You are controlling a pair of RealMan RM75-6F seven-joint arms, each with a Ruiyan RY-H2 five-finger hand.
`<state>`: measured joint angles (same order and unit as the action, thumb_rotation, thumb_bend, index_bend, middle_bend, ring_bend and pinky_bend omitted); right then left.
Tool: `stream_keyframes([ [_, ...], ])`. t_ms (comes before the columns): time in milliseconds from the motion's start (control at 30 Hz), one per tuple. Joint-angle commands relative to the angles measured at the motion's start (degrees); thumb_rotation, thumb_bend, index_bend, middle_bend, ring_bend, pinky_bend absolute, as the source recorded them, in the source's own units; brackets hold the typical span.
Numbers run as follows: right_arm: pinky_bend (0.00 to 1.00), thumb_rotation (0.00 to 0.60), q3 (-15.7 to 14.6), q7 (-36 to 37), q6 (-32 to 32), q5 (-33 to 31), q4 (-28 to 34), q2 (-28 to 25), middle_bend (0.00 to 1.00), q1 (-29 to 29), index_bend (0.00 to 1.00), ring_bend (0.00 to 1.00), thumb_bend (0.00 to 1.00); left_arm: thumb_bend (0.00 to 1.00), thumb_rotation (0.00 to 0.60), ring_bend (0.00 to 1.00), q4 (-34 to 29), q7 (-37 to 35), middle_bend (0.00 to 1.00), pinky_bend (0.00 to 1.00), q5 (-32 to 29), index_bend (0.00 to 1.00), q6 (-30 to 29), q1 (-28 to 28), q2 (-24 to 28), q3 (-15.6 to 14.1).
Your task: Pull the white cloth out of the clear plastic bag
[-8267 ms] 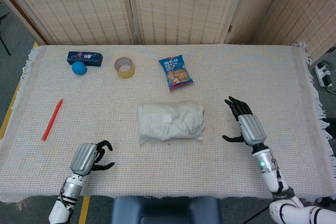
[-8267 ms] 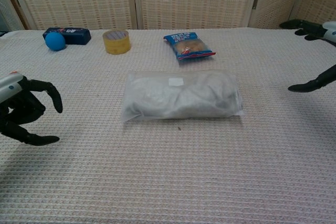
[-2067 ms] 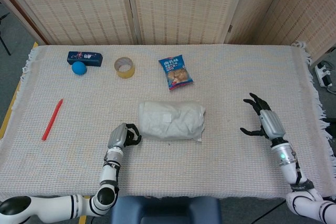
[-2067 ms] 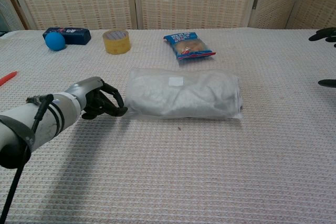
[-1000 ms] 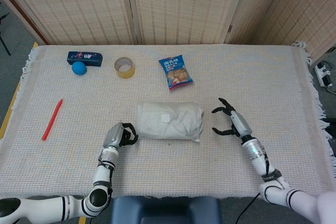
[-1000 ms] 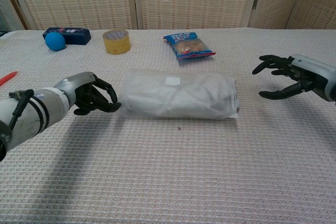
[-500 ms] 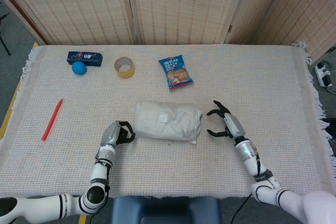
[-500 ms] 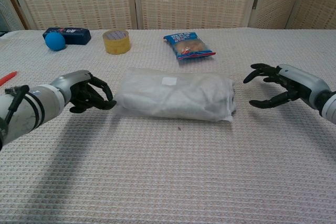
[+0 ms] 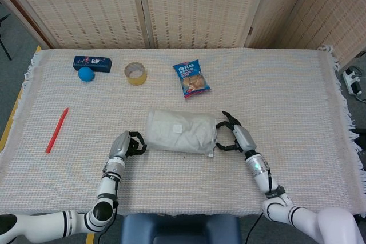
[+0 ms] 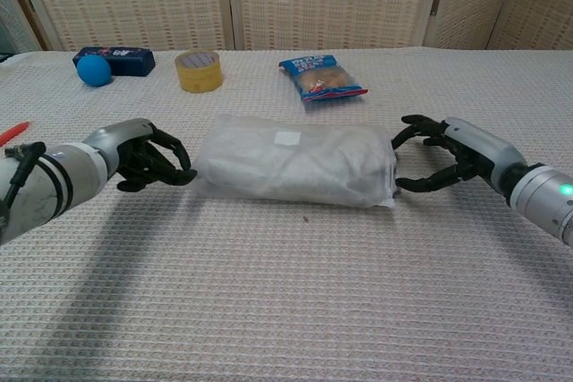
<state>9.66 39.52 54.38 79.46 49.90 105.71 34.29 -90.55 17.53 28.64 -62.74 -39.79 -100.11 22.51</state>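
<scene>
The clear plastic bag (image 9: 180,131) (image 10: 295,170) lies mid-table with the crumpled white cloth (image 10: 269,163) inside it. Its small white label faces up. My left hand (image 9: 127,144) (image 10: 148,161) is at the bag's left end, fingers curled in and pinching the plastic edge there. My right hand (image 9: 234,135) (image 10: 440,163) is at the bag's right end. Its fingers are spread in a wide claw, with the tips just reaching the bag's end and not closed on it.
At the back lie a blue snack packet (image 9: 191,78), a yellow tape roll (image 9: 136,73), a blue ball (image 9: 85,74) and a dark blue box (image 9: 92,62). A red pen (image 9: 56,130) lies far left. The woven tablecloth (image 9: 297,95) ends in fringed edges.
My right hand has moved left from the right side up to the bag's right end. My left hand has moved in to the bag's left end, and the bag has shifted left and tilted slightly.
</scene>
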Motion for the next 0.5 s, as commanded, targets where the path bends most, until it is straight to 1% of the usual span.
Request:
stream_keyframes([
  [33,0.0,0.6,0.25,-1.61,-0.03,-0.55,-0.2,0.89,0.0,0.14,0.39,0.0,0.21,0.85,0.6,1.0,-0.15,-0.19,1.0,1.0,-0.07,0.72,0.07,0.06,0.29,0.0],
  [133,0.0,0.6,0.5,-2.85,0.06,-0.94,-0.6,1.62,0.0,0.22,0.42,0.0,0.22,0.85,0.6,1.0,-0.31,-0.46,1.0,1.0,-0.21,0.72,0.24,0.16,0.71,0.0],
  [367,0.0,0.6,1.02,-4.44,-0.21,-1.58,-1.94,4.01,0.0,0.79,0.43,0.0,0.24,0.85,0.6,1.0,-0.55,-0.9,1.0,1.0,-0.58,0.72,0.57,0.22,1.44,-0.1],
  [467,0.0,0.6,1.39,-4.83,0.0,-1.92,-2.53,5.1,0.0,0.88,0.47,0.0,0.31,0.85,0.6,1.0,-0.66,-1.08,1.0,1.0,-0.65,0.72,0.67,0.21,1.69,-0.13],
  [500,0.0,0.6,1.59,-4.83,0.11,-2.04,-2.62,5.38,0.0,0.92,0.49,0.0,0.36,0.85,0.6,1.0,-0.77,-1.16,1.0,1.0,-0.63,0.72,0.69,0.21,1.82,-0.13],
])
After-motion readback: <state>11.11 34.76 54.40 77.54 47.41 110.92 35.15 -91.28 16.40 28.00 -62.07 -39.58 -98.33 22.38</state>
